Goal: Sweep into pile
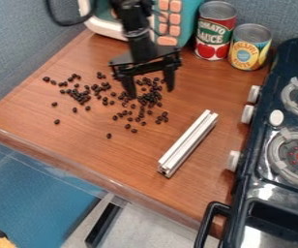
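Hanging with end effector point(150, 84) released and empty above beans point(150, 97) strewn over worktop point(126, 155), near untouched bar point(187, 144); could leak beans through the open gap, or scatter them wider, if sweeping fast without bar.

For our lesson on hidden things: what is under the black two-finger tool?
Small, round, dark beans lie scattered on the brown wood-grain counter below and around the tool. Whatever its open fingers block cannot be seen.
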Controlling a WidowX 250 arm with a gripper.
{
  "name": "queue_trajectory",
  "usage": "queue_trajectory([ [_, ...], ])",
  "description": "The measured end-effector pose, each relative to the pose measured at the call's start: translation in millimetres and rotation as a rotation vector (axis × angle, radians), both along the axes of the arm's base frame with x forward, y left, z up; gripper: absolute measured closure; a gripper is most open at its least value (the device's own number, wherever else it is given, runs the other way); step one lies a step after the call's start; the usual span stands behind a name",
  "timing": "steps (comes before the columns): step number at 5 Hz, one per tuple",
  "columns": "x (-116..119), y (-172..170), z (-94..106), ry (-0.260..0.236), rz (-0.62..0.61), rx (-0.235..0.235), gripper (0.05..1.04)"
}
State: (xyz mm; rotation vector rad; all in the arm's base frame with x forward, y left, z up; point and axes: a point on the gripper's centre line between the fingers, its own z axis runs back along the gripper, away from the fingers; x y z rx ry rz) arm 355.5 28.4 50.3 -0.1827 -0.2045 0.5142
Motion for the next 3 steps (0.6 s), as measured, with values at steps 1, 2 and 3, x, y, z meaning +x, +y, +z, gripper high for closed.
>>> queue_trajectory([
  [1, -32.9, 2.0, -0.1, 0.000, -0.047, 0.097, 0.083],
  [2, -53.3, -5.2, 3.9, 0.010, -0.040, 0.211, 0.083],
  [3, -63.1, -15.5, 16.9, 0.008, -0.050, 0.308, 0.083],
])
